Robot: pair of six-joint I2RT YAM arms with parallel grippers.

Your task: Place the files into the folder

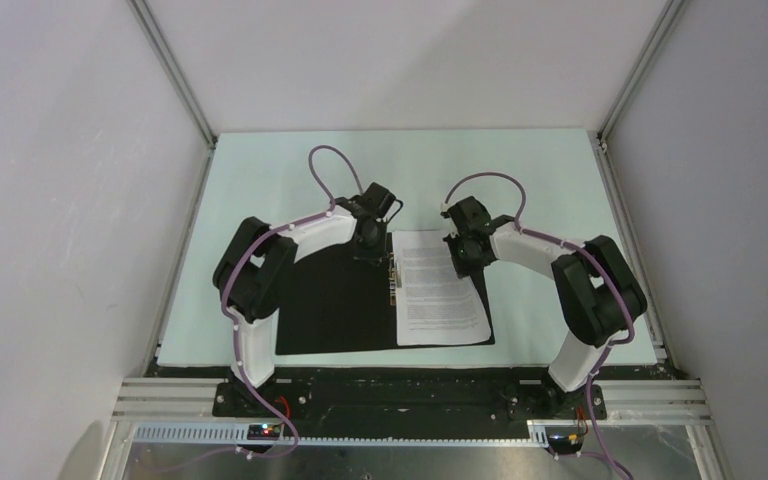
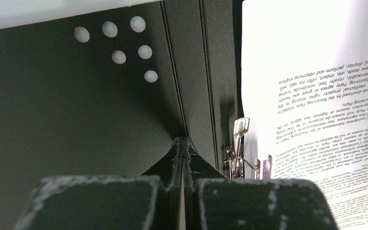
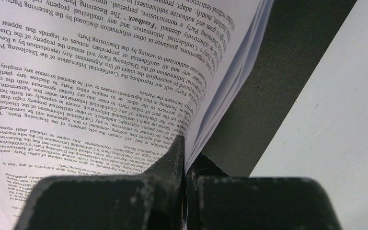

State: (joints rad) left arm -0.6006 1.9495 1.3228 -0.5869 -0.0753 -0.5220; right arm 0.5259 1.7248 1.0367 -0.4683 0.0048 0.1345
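Note:
The folder (image 1: 330,300) lies open on the table, black inside up. The files (image 1: 438,290), white sheets with dense text, lie on its right half. My left gripper (image 1: 370,240) is shut, with its tips down on the black inside next to the spine creases; the left wrist view shows the tips (image 2: 184,141) together on the folder (image 2: 76,120), with the files (image 2: 316,72) to the right. My right gripper (image 1: 457,262) is shut on the right edge of the files (image 3: 100,72), which lifts slightly off the folder (image 3: 278,72) in the right wrist view, gripper (image 3: 186,143).
A metal clip mechanism (image 2: 238,143) sits along the folder's spine between my left gripper and the sheets. Punched holes (image 2: 124,43) mark the left cover. The pale table (image 3: 340,120) lies beyond the folder, enclosed by white walls (image 1: 60,200).

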